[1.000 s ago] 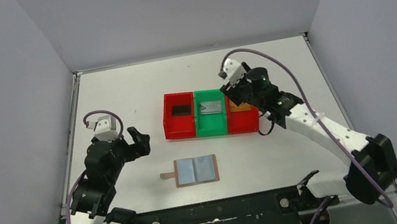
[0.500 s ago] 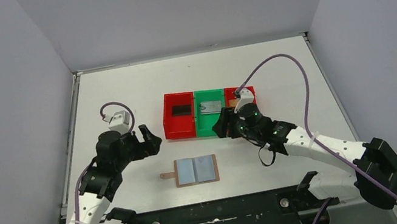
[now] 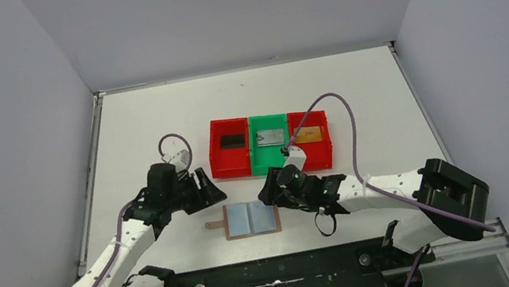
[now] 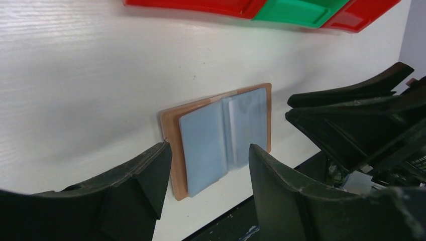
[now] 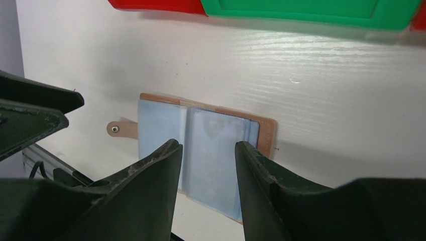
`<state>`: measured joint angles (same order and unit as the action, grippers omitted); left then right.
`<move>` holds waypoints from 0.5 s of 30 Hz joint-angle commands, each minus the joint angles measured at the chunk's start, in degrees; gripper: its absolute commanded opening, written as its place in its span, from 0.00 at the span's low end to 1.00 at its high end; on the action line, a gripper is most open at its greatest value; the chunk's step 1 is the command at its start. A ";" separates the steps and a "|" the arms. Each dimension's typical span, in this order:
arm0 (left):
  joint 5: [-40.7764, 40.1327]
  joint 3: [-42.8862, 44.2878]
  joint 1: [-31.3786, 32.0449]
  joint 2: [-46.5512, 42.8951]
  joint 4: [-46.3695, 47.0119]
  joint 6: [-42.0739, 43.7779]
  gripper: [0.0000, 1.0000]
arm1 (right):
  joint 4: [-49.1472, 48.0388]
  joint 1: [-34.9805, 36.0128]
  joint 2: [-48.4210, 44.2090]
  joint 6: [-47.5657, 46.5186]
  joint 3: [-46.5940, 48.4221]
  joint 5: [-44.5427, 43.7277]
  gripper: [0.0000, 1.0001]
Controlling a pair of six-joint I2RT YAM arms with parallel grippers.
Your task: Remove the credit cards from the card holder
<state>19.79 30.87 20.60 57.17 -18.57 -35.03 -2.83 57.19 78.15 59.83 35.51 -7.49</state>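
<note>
Three cards are already out: a black card [image 3: 233,141] lies in the left red bin [image 3: 222,166], a silver-grey card [image 3: 271,137] in the green bin [image 3: 274,162] and a gold card [image 3: 308,135] in the right red bin [image 3: 315,160]. The card holder [image 3: 251,218] lies open and flat on the table [image 3: 153,122], at 6 o'clock of the green bin, with its strap tab [image 3: 210,225] pointing to 9 o'clock. The left gripper [image 3: 210,189] hangs at its 10 o'clock with fingers [image 4: 135,186] spread and nothing between them. The right gripper [image 3: 268,195] hangs at its 1 o'clock, fingers [image 5: 150,175] likewise apart and empty. Both seem aimed at the holder, so more cards may remain. The grey-blue sleeves are cloudy, though. A faint shape shows in the right-hand pocket, but I cannot tell whether it is a card. The wrist views cut off most of the bins.
</note>
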 commanded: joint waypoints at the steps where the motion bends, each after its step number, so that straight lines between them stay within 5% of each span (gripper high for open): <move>1: 1.81 0.06 2.13 0.03 4.67 -2.19 0.57 | -4.74 0.94 1.72 4.05 0.26 -1.09 0.44; 15: -5.58 -2.02 8.83 3.09 5.45 -5.51 0.58 | -3.73 3.19 5.85 7.24 -0.17 0.19 0.43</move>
<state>15.46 28.69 28.21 58.83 -16.69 -39.88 -4.40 59.61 83.64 65.52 35.35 -6.09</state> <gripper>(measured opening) 0.578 0.431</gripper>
